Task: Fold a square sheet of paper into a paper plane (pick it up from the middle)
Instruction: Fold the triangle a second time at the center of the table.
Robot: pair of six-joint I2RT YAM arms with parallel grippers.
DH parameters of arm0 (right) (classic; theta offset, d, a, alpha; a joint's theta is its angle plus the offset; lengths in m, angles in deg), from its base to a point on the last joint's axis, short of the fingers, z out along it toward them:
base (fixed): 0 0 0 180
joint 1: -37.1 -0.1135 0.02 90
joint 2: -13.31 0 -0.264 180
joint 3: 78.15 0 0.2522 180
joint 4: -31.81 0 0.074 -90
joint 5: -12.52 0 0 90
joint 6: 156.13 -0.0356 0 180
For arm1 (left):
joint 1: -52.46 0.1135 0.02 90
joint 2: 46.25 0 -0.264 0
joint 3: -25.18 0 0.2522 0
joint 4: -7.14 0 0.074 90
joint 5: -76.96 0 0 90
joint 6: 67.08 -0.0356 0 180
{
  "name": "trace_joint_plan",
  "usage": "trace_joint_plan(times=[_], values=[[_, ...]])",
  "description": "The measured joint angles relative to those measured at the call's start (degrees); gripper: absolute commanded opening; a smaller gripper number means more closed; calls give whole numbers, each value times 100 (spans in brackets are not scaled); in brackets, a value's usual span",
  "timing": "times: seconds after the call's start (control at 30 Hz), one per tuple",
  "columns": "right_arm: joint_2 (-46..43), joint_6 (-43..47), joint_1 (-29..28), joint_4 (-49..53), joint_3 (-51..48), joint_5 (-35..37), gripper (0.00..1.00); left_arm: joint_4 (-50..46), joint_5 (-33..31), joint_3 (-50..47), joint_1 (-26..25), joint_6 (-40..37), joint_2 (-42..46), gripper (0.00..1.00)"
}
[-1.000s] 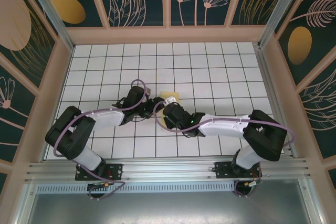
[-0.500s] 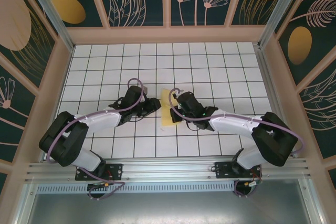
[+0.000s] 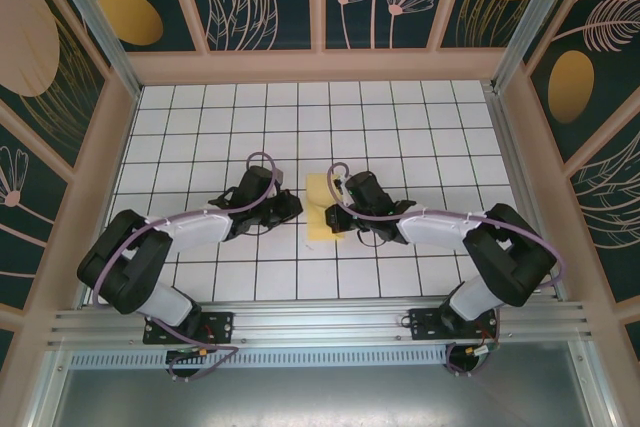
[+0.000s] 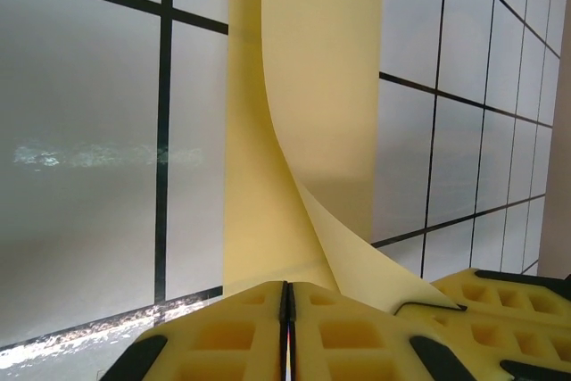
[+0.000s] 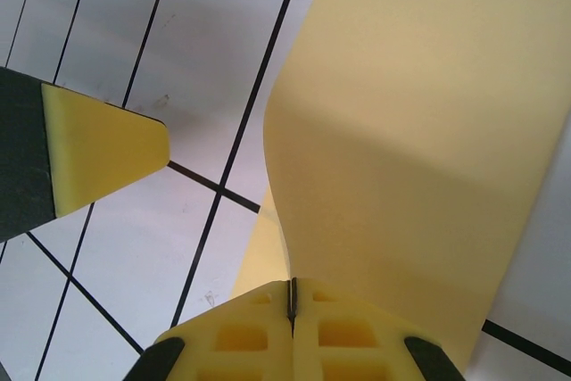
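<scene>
Two closed or nearly closed grippers meet at the square sheet of paper [image 3: 318, 202], which lies near the middle of the white grid table [image 3: 420, 127] as a narrow yellow strip, its long side running away from the arm bases. The right gripper [image 5: 292, 296] has its pads pressed together on the edge of the sheet's upper layer, which rises from the pinch in a smooth curve above the layer lying flat on the tiles. The left gripper [image 4: 287, 302] has its pads slightly apart with nothing visible between them. Its tip sits just beside the flat layer's near edge, and whether it touches the paper cannot be told. Progress, as a judgement: the work is at an early fold. The sheet appears doubled lengthwise, but the upper layer is lifted rather than pressed down, so the crease looks unsettled. No pointed nose, angled corner folds or wings are present; those steps all remain.
</scene>
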Motion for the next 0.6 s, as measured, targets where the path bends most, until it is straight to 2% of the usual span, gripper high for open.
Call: trace_joint_plan(times=[0.6], values=[[153,-142,503,-566,-367,-636,6,-31,284,389,-358,-251,-719,10]])
